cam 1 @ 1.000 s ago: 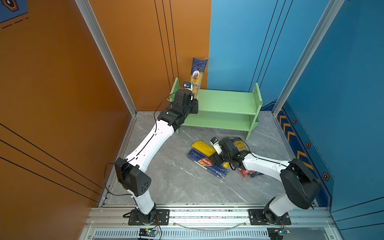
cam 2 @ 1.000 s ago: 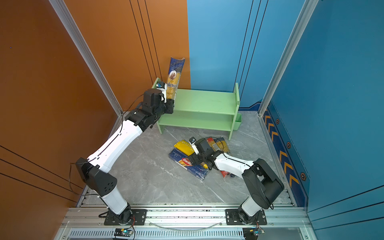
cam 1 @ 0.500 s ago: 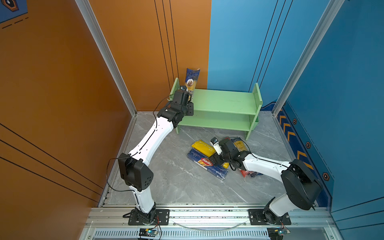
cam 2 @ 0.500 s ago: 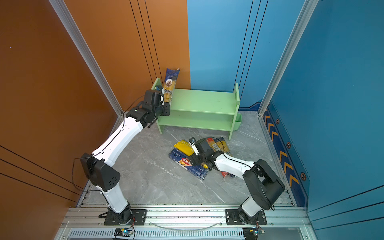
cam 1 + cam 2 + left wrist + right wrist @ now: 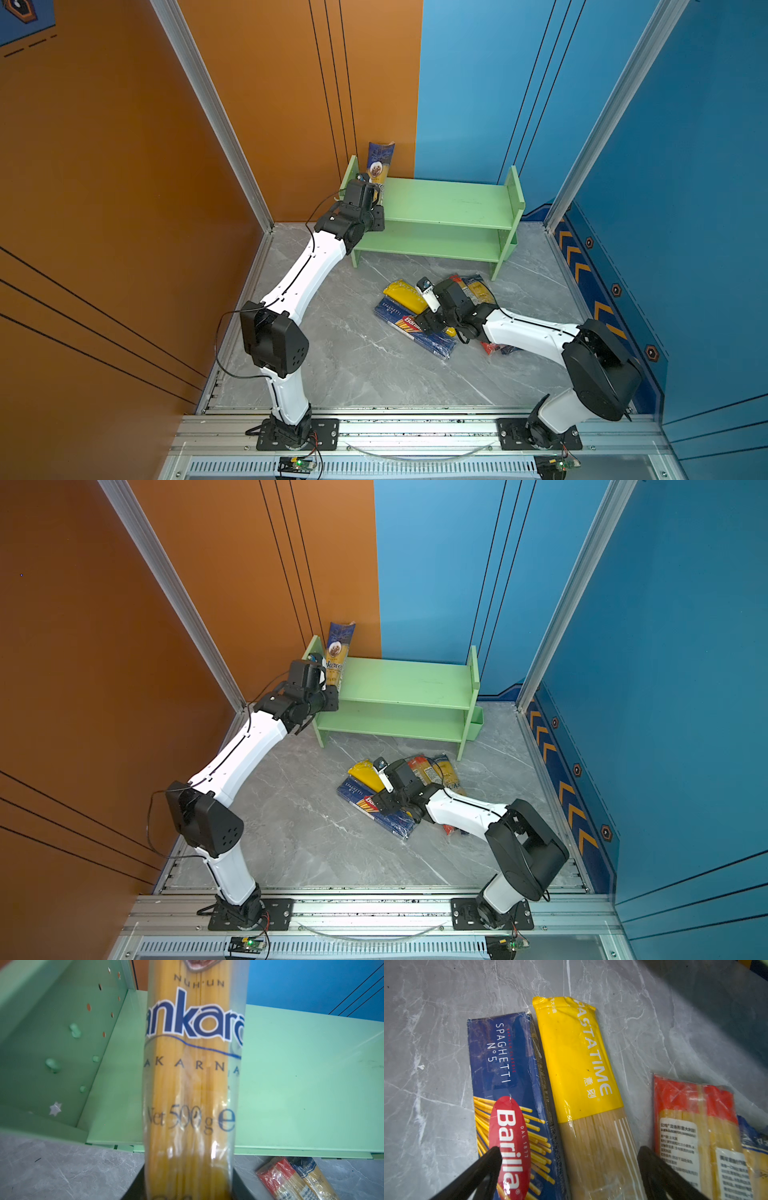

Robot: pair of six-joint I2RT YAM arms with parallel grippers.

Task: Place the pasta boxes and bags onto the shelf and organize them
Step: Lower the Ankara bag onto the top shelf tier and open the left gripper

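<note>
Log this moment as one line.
left gripper: shut on Ankara pack, upright at shelf's left end | right gripper: open over Pastatime pack

robot lab test booth: orange wall point(image 5: 104, 166), blue wall point(image 5: 685, 187), aluminium framing point(image 5: 209, 104), arms point(image 5: 307, 270) on a base rail point(image 5: 415, 428)

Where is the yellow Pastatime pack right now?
In both top views the yellow Pastatime pack lies on the floor in front of the shelf, right beside the Barilla box, beneath the open right pincer.
</note>
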